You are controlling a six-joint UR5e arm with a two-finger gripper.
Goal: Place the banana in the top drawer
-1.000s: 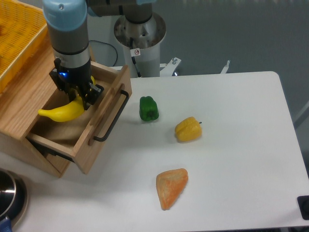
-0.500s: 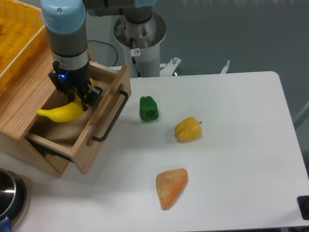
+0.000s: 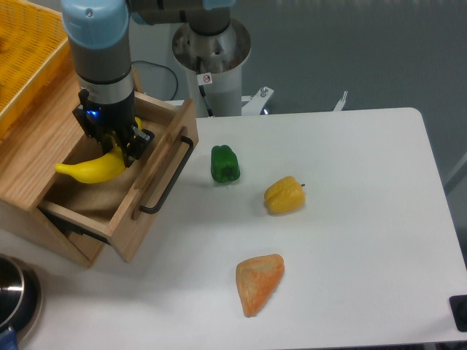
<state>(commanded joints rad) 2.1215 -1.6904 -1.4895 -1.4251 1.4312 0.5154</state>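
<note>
Camera — banana (image 3: 91,169) crosswise in top drawer (image 3: 146,191)

No readable text or labels

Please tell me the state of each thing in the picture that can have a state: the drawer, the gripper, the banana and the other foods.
top drawer: pulled open.
gripper: shut on banana, above the open drawer.
banana: held, not yet released.
green pepper: lying free on table.
yellow pepper: lying free.
orange wedge: lying free.

tool (image 3: 117,149) gripping banana (image 3: 91,170), over top drawer (image 3: 135,193)
</note>
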